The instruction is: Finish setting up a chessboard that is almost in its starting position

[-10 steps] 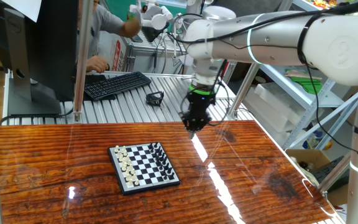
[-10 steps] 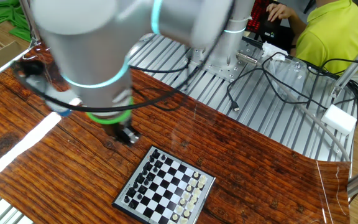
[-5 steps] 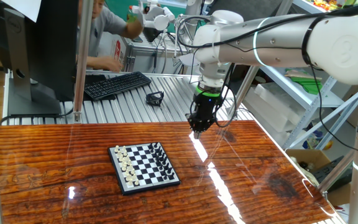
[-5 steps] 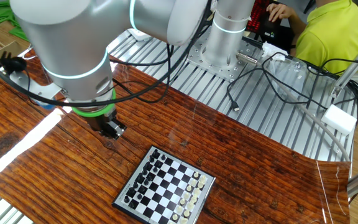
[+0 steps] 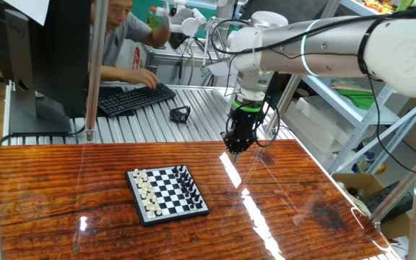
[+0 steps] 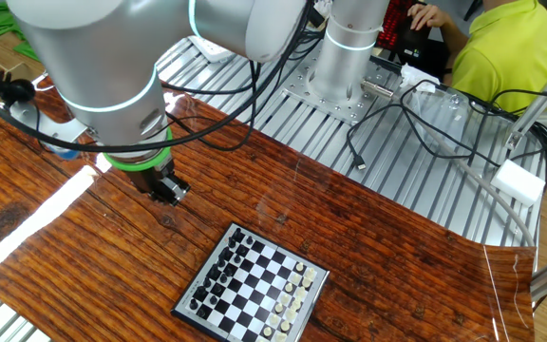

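**Board nearly set, gripper off to the side with nothing in it**

While the gripper (image 5: pixel 237 148) hangs closed and empty above bare wood, well right of and beyond the chessboard (image 5: pixel 167 193), no piece is in hand. The board lies flat near the middle of the wooden table (image 5: pixel 49 195), slightly skewed, white pieces along its left edge and black along its right in the view across the table. Both back rows look mostly filled; the pieces are too small to tell which one is out of place, so what remains is a judgement: probably one piece to shift onto its home square.

Nothing lies on the wood between gripper and board; the path looks free. Beyond the table, on the ribbed metal bench (image 5: pixel 193 115), sit a black keyboard (image 5: pixel 136 98) with a person (image 5: pixel 125 36) typing, and a small black clamp-like object (image 5: pixel 180 113). Loose cables (image 6: pixel 416 123) trail over the metal bench near the arm's base.
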Robot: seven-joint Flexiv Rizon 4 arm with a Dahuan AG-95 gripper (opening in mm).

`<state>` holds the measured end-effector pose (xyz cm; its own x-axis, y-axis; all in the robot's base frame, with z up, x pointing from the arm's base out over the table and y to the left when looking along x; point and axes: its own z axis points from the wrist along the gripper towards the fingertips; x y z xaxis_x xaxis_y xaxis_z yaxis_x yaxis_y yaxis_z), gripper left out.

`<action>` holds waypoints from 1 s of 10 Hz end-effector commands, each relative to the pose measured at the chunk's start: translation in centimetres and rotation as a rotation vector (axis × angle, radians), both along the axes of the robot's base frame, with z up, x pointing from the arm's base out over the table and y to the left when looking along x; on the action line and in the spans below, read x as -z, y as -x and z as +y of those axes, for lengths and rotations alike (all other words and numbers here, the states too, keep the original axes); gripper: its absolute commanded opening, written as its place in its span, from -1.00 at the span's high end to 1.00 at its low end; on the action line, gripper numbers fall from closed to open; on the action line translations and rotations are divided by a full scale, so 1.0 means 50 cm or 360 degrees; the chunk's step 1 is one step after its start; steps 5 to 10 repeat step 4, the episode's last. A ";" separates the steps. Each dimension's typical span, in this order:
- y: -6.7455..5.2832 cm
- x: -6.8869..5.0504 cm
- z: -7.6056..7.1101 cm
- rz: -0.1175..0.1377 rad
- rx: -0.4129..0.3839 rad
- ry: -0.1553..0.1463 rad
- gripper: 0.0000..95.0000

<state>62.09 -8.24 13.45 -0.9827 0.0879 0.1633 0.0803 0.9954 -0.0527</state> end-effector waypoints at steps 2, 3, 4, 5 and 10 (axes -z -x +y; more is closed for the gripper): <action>0.001 -0.001 0.000 0.0000 0.0007 0.0002 1.00; 0.002 0.000 0.000 0.0003 0.0014 0.0002 1.00; 0.003 0.000 0.001 0.0003 0.0020 0.0004 1.00; 0.003 0.000 0.001 0.0003 0.0020 0.0004 1.00; 0.003 0.000 0.001 0.0003 0.0020 0.0004 1.00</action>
